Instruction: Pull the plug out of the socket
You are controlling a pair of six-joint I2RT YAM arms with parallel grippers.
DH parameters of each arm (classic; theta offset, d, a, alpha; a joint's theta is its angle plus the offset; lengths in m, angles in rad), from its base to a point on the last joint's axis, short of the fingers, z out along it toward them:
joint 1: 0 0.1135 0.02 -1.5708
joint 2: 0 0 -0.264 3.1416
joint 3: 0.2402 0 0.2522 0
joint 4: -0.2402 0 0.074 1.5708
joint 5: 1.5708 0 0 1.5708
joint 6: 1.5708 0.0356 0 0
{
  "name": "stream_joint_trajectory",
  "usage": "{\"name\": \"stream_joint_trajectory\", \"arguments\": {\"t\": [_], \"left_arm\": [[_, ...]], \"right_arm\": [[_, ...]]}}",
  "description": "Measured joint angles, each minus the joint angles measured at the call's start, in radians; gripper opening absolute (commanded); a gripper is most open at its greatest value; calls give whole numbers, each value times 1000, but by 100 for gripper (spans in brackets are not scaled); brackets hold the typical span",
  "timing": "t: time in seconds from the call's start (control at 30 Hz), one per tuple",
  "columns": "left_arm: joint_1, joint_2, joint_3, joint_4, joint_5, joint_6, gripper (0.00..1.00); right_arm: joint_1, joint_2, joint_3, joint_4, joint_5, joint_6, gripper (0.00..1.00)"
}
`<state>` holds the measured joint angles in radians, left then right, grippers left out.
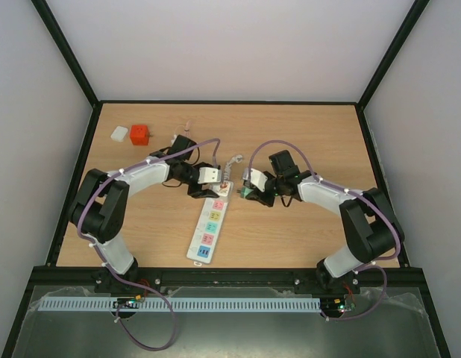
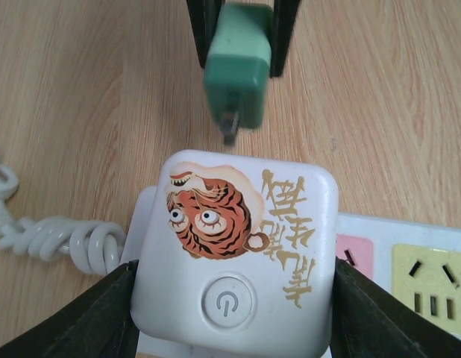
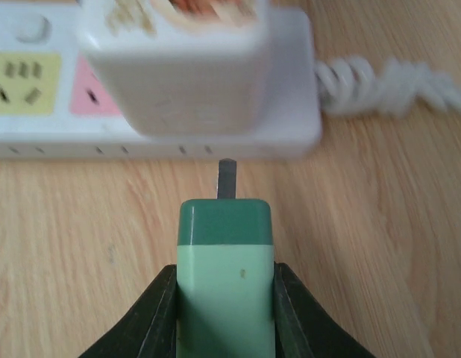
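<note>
The socket (image 1: 207, 227) is laid near the middle of the desk (image 1: 305, 231), its length run from about one o'clock down to seven o'clock in the top view. At its one o'clock end a white block (image 2: 245, 239) with a tiger picture and a power button is seated on it. This block is clamped at both sides by the left tool (image 2: 230, 313), so the socket is judged to be braced. The plug (image 3: 225, 246), small and green, is pinched in the right tool (image 3: 225, 313) just off the socket's three o'clock side, its metal prong bared and lodged in no slot. The pull is therefore judged done; only setting the plug down and letting go would seem to be left. The scene is enclosed by pale walls (image 1: 215, 45). The desk is of light wood grain. A coiled white cable (image 1: 232, 160) is seen at twelve o'clock of the socket, and a red cube (image 1: 139, 134) and a small white piece (image 1: 119, 133) are set at ten o'clock.
</note>
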<state>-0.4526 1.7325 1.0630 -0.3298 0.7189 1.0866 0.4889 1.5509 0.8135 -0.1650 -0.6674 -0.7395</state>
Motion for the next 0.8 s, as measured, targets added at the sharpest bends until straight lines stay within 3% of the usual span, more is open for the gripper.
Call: {"name": "stream_joint_trajectory", "arguments": {"t": [0.1,0.23,0.33,0.4,0.57,0.8], "left_arm": [[14,2,0,-24,-19,-1,31],[17,2,0,-24,-19,-2,39],[17,1,0,-23,-19,-6,56],[17,-1,0,-23,-21,-15,76],[17,-19,0,-28,-32,-62,99],[22,-164,-1,5,-28,-139,100]], "right_arm": [[-34,-10,-12,-22,27,-1,9],[-54,-14,-13,-30,52,-2,9],[-58,-15,-13,-34,52,3,9],[-60,-23,-12,-38,47,17,9],[-65,-59,20,-71,30,79,8],[-69,-80,113,-123,-3,190,6]]}}
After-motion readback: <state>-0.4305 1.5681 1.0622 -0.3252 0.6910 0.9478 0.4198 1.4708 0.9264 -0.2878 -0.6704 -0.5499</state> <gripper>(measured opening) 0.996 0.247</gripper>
